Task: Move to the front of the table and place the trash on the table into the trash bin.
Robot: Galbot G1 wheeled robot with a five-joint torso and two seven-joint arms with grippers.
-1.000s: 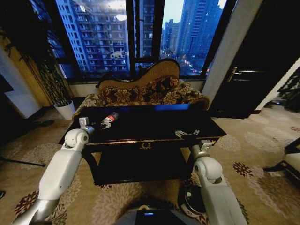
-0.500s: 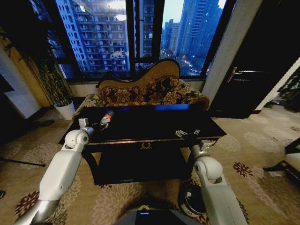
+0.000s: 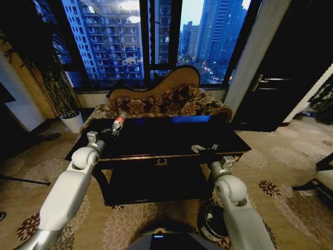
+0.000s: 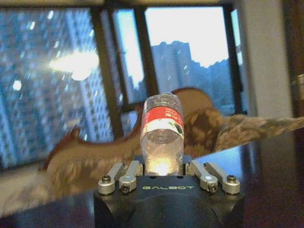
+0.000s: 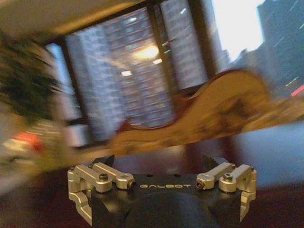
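My left gripper is shut on the clear plastic bottle with the red label, holding it tilted up above the far left part of the black table. In the left wrist view the bottle stands out from between the closed fingers of the left gripper, its base away from the camera. My right gripper hovers open at the table's front right edge, holding nothing. The black trash bin stands on the carpet at the table's front right corner, partly hidden behind my right arm.
A brown floral sofa runs behind the table under the windows. A white plant pot stands on the floor at the far left. A dark door is at the right. Patterned carpet lies open on both sides of the table.
My left gripper has raised the bottle off the table top and carried it farther away, tipping it more upright. The right arm has also shifted.
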